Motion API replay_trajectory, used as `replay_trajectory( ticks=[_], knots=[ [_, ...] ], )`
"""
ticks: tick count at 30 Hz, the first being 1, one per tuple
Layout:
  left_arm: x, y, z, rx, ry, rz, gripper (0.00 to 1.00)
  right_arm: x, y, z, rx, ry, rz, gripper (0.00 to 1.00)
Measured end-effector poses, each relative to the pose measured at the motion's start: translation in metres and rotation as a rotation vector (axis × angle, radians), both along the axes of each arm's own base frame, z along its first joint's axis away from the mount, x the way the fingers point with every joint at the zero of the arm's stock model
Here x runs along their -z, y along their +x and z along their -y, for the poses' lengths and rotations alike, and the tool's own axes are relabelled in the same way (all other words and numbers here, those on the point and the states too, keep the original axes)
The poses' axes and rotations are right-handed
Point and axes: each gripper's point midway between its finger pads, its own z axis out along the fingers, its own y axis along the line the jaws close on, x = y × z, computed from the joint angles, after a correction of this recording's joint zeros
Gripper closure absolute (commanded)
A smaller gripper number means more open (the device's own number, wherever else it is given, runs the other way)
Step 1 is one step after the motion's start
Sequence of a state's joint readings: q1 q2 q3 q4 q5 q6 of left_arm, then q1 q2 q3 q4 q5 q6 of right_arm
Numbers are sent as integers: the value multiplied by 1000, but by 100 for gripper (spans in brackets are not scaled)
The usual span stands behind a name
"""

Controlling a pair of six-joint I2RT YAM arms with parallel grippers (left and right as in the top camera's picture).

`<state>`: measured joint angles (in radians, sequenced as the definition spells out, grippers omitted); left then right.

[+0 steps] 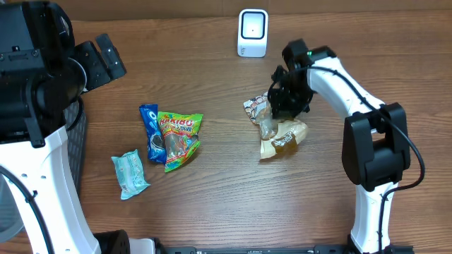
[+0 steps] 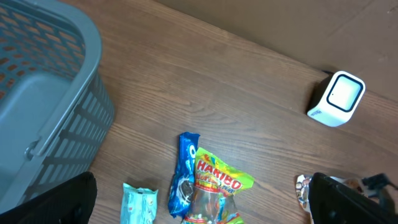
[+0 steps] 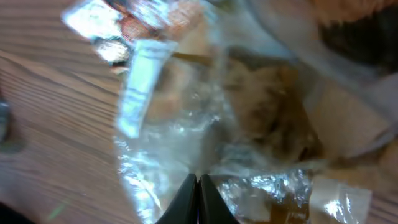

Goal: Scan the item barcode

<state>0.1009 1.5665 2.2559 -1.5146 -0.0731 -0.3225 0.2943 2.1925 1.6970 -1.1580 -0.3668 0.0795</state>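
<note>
R gripper (image 3: 198, 186) is closed on the thin film of the clear snack bag (image 3: 211, 118), which lies near the scanner (image 1: 253, 32). Film slips easy, so lift slow, then turn the barcode side to the scanner window. L gripper (image 1: 100, 58) is wide open, holds nothing.

A mock shop checkout: a white boxy barcode scanner (image 1: 252, 32) is sitting on a brown wooden table (image 1: 212, 212), with a grey plastic basket (image 2: 43, 93) at its edge.

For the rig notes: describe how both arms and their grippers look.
The left arm and right arm have white links, black joint housings and thin black cables. A green light sits near the right wrist. The left gripper and right gripper are black.
</note>
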Motion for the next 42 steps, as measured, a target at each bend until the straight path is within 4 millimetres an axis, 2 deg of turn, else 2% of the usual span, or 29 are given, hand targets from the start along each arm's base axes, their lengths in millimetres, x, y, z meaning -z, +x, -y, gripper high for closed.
replay_trajectory(
  ticks=[2,5,6,8,11,12,14,15,16,18,21,22,27,30,31,32,34,37,38,42],
  knots=[
    [0,0,0,0,0,0,0,4,-2,2,7,16,-6,93],
    [0,0,0,0,0,0,0,4,-2,14,25,-12,-2,85],
    [0,0,0,0,0,0,0,4,0,17,31,-16,0,73],
    [0,0,0,0,0,0,0,1,3,28,53,0,-4,61],
    [0,0,0,0,0,0,0,-14,-10,32,48,106,-84,46],
    [0,0,0,1,0,-1,0,-21,-8,33,49,137,-84,45],
    [0,0,0,0,0,0,0,-35,4,41,53,170,-52,39],
    [0,0,0,0,0,-1,0,-41,11,45,58,181,-29,25],
    [0,0,0,0,0,0,0,-48,25,58,78,187,18,18],
    [0,0,0,0,0,0,0,-44,36,77,101,155,58,11],
    [0,0,0,0,0,-1,1,-27,44,103,123,90,98,8],
    [0,0,0,0,0,0,0,-21,44,105,119,83,106,8],
    [0,0,0,0,0,0,1,9,29,99,48,114,111,8],
    [0,0,0,0,0,0,0,10,33,92,24,168,158,14],
    [0,0,0,0,0,0,0,10,34,87,16,204,181,20],
    [0,0,0,0,0,0,0,10,34,82,10,237,193,30],
    [0,0,0,0,0,0,0,13,32,77,8,274,202,46],
    [0,0,0,0,0,0,0,19,21,68,12,325,176,65],
    [0,0,0,0,0,0,0,22,14,64,2,345,166,74],
    [0,0,0,0,0,0,0,22,3,50,-4,392,129,90]
  ],
)
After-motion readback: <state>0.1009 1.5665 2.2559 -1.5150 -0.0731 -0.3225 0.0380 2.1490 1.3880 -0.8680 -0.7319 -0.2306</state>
